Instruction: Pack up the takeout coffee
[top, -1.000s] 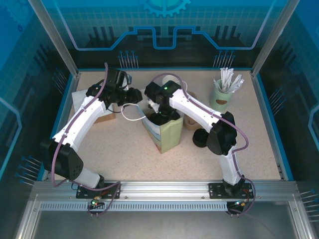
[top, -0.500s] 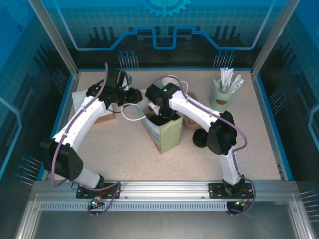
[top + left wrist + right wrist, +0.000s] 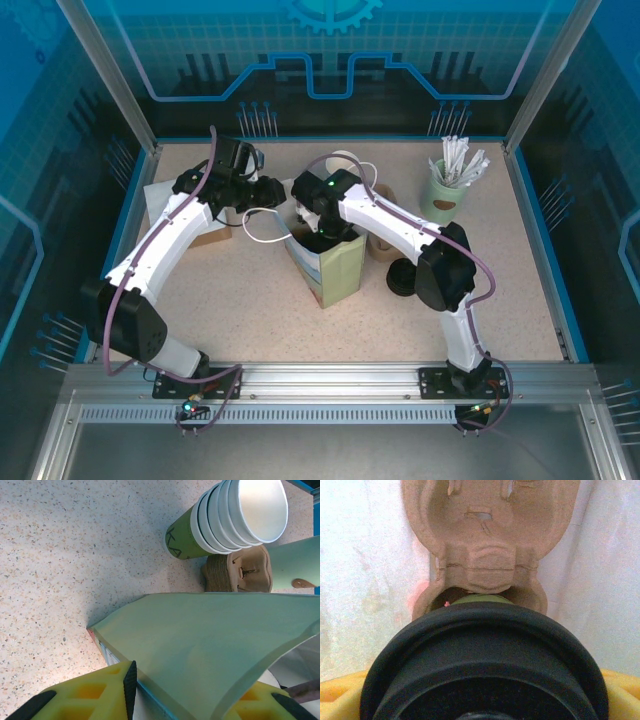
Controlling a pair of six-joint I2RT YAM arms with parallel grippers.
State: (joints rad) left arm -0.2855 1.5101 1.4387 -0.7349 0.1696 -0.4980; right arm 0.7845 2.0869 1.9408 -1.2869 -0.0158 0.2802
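- A brown box (image 3: 205,238) lies at the far left of the table (image 3: 240,310), partly under the left arm.
- The left gripper (image 3: 274,195) sits just left of the bag (image 3: 335,270), at its far-left rim.
- In the left wrist view, the left gripper (image 3: 185,702) has its yellow fingers (image 3: 107,692) on either side of the bag's (image 3: 200,645) green wall, part open around that wall.
- A white handle loop (image 3: 262,232) hangs off the bag's left side, just under this gripper.
- The bag stands upright mid-table with its mouth open.
- A stack of cups (image 3: 341,162) stands upright just beyond the bag; the left wrist view shows it (image 3: 225,517) beside a pile of brown trays (image 3: 239,572).
- The right gripper (image 3: 320,233) points down into the bag's mouth.
- In the right wrist view, the right gripper (image 3: 485,692) grasps the coffee (image 3: 485,655), its black lid wedged between the yellow fingers (image 3: 337,692).
- The coffee is inside the bag, sitting in the near slot of a pulp carrier (image 3: 490,535), with the bag's white lining (image 3: 360,555) on both sides.
- A green holder (image 3: 443,198) of white sticks stands far right, well apart from the bag.
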